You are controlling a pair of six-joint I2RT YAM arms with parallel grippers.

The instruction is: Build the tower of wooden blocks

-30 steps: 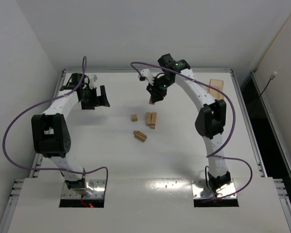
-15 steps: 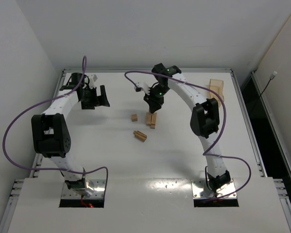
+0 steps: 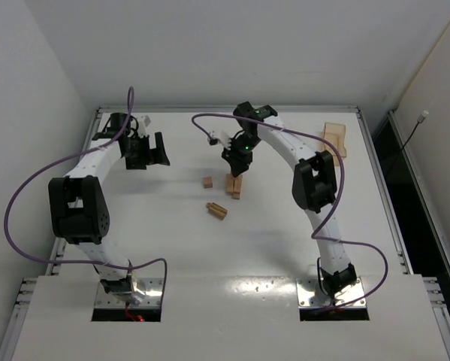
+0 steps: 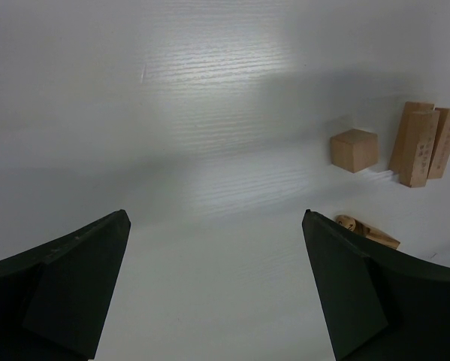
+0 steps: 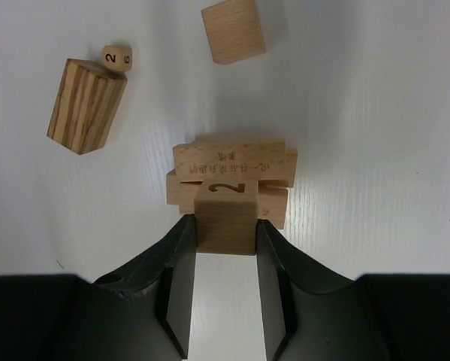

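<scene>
The tower is a low stack of light-tan bars [image 5: 232, 162] on the white table, also seen in the top view [image 3: 234, 186] and in the left wrist view [image 4: 422, 143]. My right gripper [image 5: 226, 226] is shut on a small wood cube [image 5: 226, 214] engraved with a 2 and holds it right over the stack's back end; I cannot tell whether it touches. From above this gripper [image 3: 236, 167] hangs just behind the stack. A loose cube [image 5: 233, 30] lies to the left of it [image 3: 207, 182]. My left gripper [image 3: 151, 150] is open and empty at the far left [image 4: 217, 286].
A striped darker block [image 5: 86, 105] with a small numbered die [image 5: 117, 58] lies near the stack, at the table's middle [image 3: 217, 210]. A flat light-wood tray [image 3: 334, 139] sits at the far right. The table's raised rim [image 3: 225, 109] runs along the back.
My right gripper has come down from behind onto the stack, carrying the cube. The left arm has not moved.
</scene>
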